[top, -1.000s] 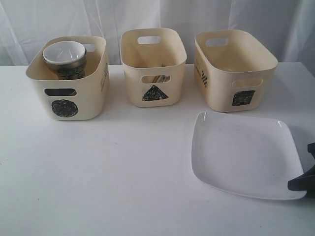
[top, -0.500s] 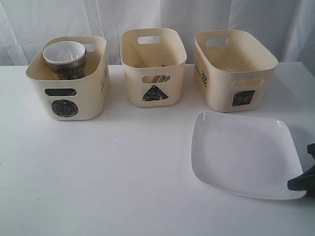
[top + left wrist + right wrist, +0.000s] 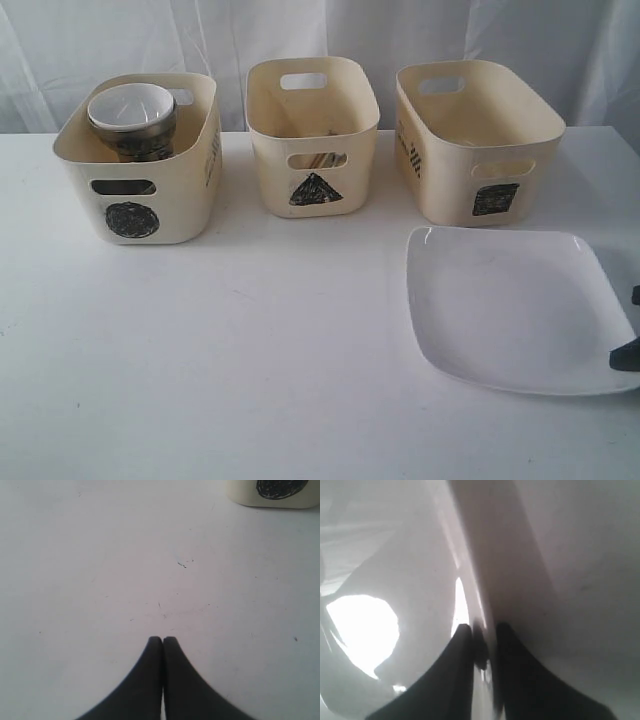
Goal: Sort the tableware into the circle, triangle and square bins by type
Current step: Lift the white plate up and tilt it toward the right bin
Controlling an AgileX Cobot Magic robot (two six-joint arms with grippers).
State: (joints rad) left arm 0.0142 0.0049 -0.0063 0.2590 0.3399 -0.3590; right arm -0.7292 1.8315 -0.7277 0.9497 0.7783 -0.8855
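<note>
The large white square plate (image 3: 515,305) lies at the front right of the table, in front of the square bin (image 3: 480,140). My right gripper (image 3: 628,355) is at the plate's right rim, only partly inside the exterior view. In the right wrist view the right gripper (image 3: 481,630) is shut on the plate (image 3: 420,580), one finger on each side of its rim. The circle bin (image 3: 150,190) holds a white bowl stacked on steel ware (image 3: 132,118). Wooden sticks (image 3: 318,160) show through the triangle bin (image 3: 313,150). My left gripper (image 3: 163,639) is shut and holds nothing, over bare table near the circle bin (image 3: 270,495).
The three bins stand in a row at the back of the white table (image 3: 250,350). A white curtain (image 3: 300,30) hangs behind them. The table's right edge lies close to the plate.
The plate has shifted to the right and towards the square bin, with its rim in my right gripper. The left gripper has stayed shut.
</note>
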